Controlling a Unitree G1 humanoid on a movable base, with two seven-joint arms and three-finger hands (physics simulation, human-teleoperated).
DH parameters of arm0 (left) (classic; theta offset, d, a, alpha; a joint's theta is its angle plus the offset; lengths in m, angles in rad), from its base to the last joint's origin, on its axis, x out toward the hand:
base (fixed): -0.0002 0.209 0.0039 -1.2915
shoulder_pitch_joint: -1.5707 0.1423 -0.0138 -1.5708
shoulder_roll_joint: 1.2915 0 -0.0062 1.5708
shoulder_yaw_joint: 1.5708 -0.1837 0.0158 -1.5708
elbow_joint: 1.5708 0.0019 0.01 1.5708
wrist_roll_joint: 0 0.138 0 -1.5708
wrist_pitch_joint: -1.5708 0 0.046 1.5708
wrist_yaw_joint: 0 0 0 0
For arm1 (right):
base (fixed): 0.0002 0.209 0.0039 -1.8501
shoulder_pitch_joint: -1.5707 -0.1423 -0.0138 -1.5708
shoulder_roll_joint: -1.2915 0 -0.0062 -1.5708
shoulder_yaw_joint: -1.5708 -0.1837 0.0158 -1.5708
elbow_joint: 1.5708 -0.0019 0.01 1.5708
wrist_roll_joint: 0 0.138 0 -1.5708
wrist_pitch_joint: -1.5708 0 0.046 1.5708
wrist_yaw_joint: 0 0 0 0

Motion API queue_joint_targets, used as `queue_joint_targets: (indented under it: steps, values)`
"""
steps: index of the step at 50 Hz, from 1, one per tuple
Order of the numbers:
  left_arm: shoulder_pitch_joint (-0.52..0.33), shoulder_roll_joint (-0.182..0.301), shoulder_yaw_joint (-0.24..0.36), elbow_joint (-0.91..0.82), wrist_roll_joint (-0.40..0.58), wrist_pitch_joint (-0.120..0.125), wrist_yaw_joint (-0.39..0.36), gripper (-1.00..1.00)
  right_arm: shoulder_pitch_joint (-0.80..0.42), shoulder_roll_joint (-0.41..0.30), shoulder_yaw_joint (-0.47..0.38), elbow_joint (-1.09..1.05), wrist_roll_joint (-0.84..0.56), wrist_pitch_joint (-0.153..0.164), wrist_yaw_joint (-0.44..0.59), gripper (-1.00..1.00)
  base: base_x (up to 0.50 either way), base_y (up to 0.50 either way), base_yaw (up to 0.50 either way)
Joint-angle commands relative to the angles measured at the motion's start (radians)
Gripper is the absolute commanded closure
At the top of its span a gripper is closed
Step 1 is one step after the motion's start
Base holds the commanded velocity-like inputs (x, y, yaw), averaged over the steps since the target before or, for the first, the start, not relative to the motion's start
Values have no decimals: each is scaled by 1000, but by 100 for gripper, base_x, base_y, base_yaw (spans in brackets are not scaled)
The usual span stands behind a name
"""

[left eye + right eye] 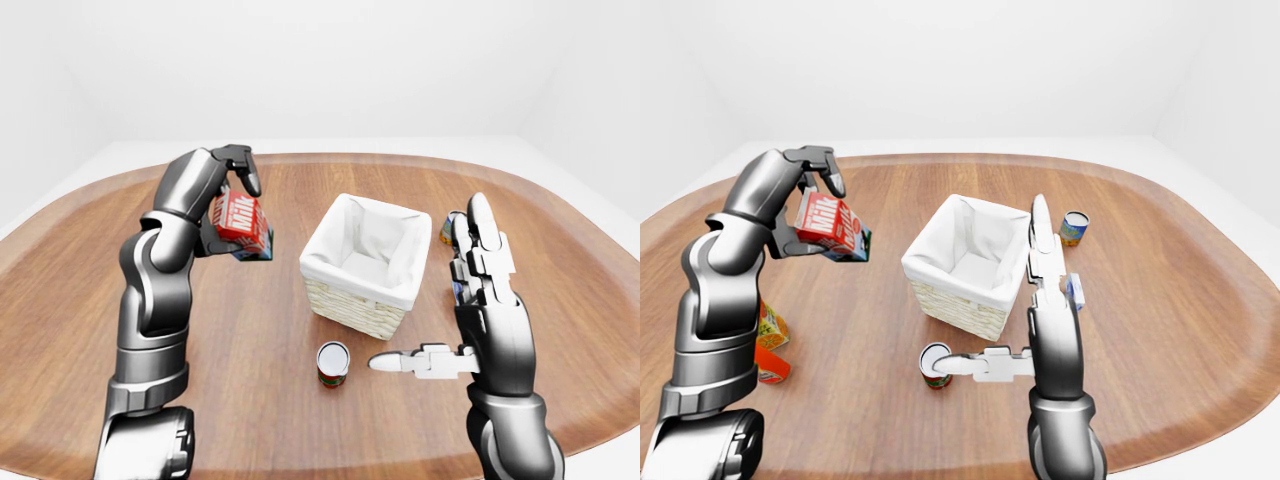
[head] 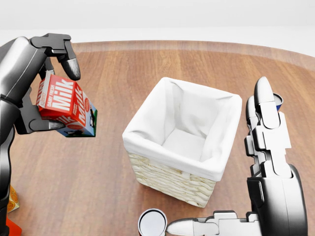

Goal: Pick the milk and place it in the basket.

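Milk (image 2: 66, 107) partly hidden by gripping left hand (image 2: 47, 83); basket (image 2: 184, 142) unobstructed.

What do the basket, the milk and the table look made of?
Basket: pale woven wicker by its plaited walls, with a matte white cloth-like liner folded over the rim. Milk: likely a printed paperboard carton, boxy and glossy. Table: wood-grain surface with a soft sheen, possibly veneer.

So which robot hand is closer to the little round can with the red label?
Right. The right hand has a finger pointing at the small red-labelled tin can, just beside it. The left hand is high up, holding the red milk carton.
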Motion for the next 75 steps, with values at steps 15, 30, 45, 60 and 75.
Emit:
queue_joint_targets:
  steps: [15, 30, 45, 60, 75]
  values:
    - [-177, -47, -40, -115, 59, 15, -98, 100, -1, 1, -6, 2, 3, 0, 2, -100, 0, 0, 0]
    - [-249, -97, -81, -51, 86, 15, -91, 100, -1, 2, -6, 3, 8, 0, 4, -100, 0, 0, 0]
    - [-280, -187, -135, -17, 127, 15, -90, 100, 2, 2, -6, 1, 4, 0, 3, -100, 0, 0, 0]
    - [-284, -280, -187, 4, 194, 15, -88, 100, 5, -4, 8, 11, -1, 0, -3, -100, 0, 0, 0]
    - [-340, -336, -207, 85, 197, 15, -64, 100, 3, -2, 6, 11, -7, 0, -4, -100, 0, 0, 0]
